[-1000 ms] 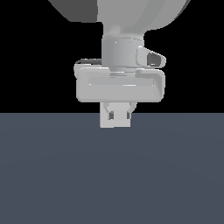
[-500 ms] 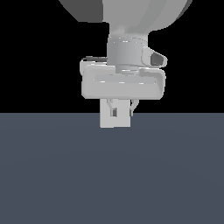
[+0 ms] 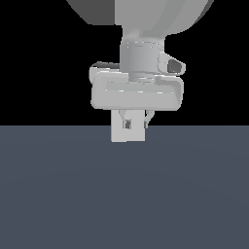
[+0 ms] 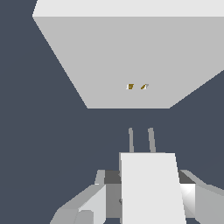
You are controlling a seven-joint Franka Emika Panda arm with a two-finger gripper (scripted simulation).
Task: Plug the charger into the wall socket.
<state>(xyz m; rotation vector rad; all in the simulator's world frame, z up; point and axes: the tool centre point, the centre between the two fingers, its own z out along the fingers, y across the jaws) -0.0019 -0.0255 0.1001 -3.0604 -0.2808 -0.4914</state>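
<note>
Charger (image 4: 151,186) gripped in your claw (image 4: 148,199), one wall socket (image 4: 131,57) facing it.
Your claw's fingers (image 4: 85,205) are closed on both sides of the single charger, held above the dark desk (image 3: 124,194). Its two grey prongs (image 4: 141,140) point at the socket's two orange holes (image 4: 137,86) but stay apart from the plate, not touching it.

Setting, as I see it from my station: a bare simulated test scene, not a furnished room. Evidence: flat, untextured slate-grey floor (image 3: 124,194) running to a straight horizon; pure black void behind it; plain shaded solids with no wear or clutter, such as the blank off-white wall socket (image 4: 131,57) with two tiny orange holes.
</note>
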